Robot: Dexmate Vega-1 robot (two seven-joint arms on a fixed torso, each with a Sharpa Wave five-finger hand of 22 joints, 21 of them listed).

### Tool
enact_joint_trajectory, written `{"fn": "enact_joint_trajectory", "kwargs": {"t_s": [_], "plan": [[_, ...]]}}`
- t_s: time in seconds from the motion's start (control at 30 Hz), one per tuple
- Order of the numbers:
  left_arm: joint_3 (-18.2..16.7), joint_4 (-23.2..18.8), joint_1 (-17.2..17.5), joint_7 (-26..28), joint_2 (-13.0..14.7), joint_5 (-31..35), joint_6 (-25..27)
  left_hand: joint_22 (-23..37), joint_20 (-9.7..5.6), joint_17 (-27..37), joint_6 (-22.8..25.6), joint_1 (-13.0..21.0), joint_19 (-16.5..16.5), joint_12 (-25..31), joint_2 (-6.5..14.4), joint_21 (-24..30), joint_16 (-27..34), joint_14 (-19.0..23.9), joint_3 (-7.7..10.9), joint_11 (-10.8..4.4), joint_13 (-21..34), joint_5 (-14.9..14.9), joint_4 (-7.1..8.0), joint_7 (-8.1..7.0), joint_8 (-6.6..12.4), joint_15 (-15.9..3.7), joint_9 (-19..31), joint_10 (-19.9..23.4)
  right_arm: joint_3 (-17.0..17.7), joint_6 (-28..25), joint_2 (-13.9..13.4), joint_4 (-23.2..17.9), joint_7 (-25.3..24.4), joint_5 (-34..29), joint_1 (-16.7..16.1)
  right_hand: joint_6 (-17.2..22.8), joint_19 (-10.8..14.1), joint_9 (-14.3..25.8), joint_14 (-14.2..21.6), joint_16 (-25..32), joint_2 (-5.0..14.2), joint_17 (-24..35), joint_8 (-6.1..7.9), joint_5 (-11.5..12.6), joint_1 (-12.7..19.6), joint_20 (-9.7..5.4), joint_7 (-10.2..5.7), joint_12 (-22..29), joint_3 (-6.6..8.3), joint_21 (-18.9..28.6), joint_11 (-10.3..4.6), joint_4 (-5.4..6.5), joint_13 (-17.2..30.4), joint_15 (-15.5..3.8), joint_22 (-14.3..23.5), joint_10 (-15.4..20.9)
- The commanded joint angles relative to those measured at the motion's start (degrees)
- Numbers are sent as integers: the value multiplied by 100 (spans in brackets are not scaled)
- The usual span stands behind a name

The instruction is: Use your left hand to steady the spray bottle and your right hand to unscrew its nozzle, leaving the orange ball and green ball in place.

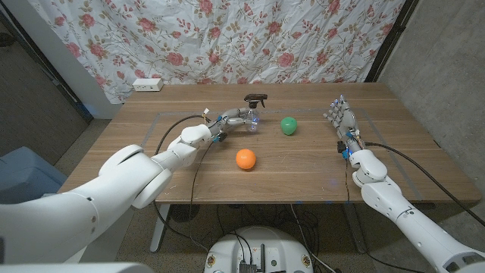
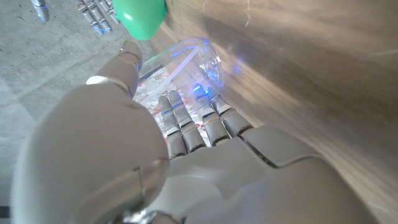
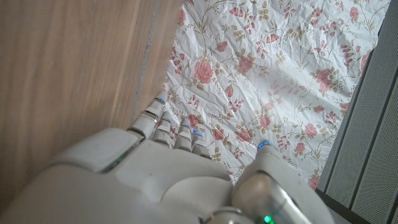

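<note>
On the wooden counter (image 1: 303,163), toward its far middle, stands the small clear plastic spray bottle (image 1: 252,120) with its black trigger nozzle (image 1: 256,98) on top. The left hand (image 1: 227,119) reaches it from the side, and in the left wrist view its fingers (image 2: 186,118) are curled around the transparent body of the bottle, so this hand is grasping the bottle. The round green ball (image 1: 288,125) lies just beside the bottle on the robot's right, and the round orange ball (image 1: 245,158) lies nearer to the robot, a little apart from the left wrist. The right hand (image 1: 340,115) stands well apart from the bottle, near the right side of the counter, with its fingers (image 3: 163,127) stretched out and spread and holding nothing. I judge that the bottle is steadied and the nozzle is not yet touched, so the next move is the reach of the right hand. This reach carries the main risk: the green ball sits almost on the way between the right hand and the bottle, and a low approach could push it and make it roll. Coming from above the nozzle seems safer. Also, the bottle looks light and smooth, so a strong twist could turn it inside the left grasp or tip it toward the green ball.
</note>
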Motion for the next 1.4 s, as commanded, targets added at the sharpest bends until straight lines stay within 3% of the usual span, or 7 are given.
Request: {"fn": "enact_joint_trajectory", "kwargs": {"t_s": [0.03,0.3,0.7,1.03,1.4], "plan": [[-200,-1063,488,49,462,-80,-105,31,-440,45,34,18,48,69,81,30,48,19,-51,-44,57,26,5,11,56,-994,53,110,-96,-148,-82,-84,33,-129,142,73,29,-3,42,48,49,4,30,23,37,-3,-10,23,48,29,-24,-7,2,8,16,22],[-281,-1980,872,405,802,-35,313,36,-422,100,26,14,57,118,138,27,83,35,-127,-38,137,34,14,28,123,-988,103,123,-138,-266,-224,-194,99,-228,223,103,33,-2,47,49,45,-9,37,22,48,-1,-19,22,63,27,-27,-25,2,21,17,22],[-306,-3050,1264,801,1125,59,930,41,-401,208,48,42,70,241,236,20,154,78,-269,-35,297,46,6,51,273,-987,200,197,-156,-593,-650,-572,198,-471,357,177,33,1,47,41,12,-41,57,17,101,-1,-56,24,88,23,-23,-88,3,41,16,28],[-278,-3675,1424,885,1333,112,1367,44,-398,281,37,25,69,306,294,15,191,76,-376,-24,407,48,18,80,361,-968,257,200,-185,-844,-997,-1050,-43,-979,322,150,-25,7,22,28,-50,-76,38,3,182,25,-116,19,110,0,-34,-187,6,145,16,13],[-320,-4197,1617,864,1454,-55,1707,46,-391,336,63,10,75,343,332,14,215,68,-461,-7,492,53,18,145,430,-954,270,179,-175,-982,-1302,-1342,158,-1104,292,154,-38,10,17,28,-91,-93,38,-8,234,31,-131,22,123,-2,-41,-253,8,153,15,19]]}}
